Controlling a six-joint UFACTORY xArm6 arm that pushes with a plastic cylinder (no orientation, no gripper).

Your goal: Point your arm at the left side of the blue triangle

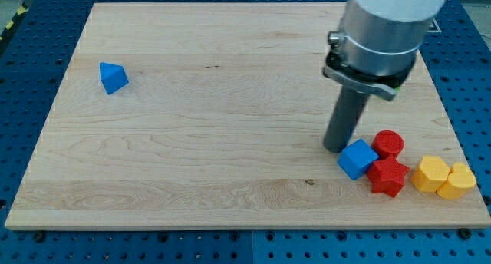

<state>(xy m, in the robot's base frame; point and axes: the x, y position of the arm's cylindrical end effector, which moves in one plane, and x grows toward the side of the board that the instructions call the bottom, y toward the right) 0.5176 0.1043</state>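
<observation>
Inspector: Where is the tip sitting?

Me: My tip (336, 147) is a bare rod with no fingers to spread or close. It is resting just beside the blue cube (357, 158), with a red cylinder (389, 142), a red star (387, 176) and two yellow blocks (443, 176) crowding behind.

Inspector: Risk?

Me: The blue triangle (113, 77) is lying well apart, at the view's far left. Sweeping straight across, I am risking overshooting and nudging it.

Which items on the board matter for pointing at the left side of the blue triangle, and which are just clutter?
Job:
- blue triangle, near the view's left
- my tip, far off to the view's right, beside the blue cube

Clutter:
- blue cube
- red cylinder
- red star-like block
- two yellow blocks
</observation>
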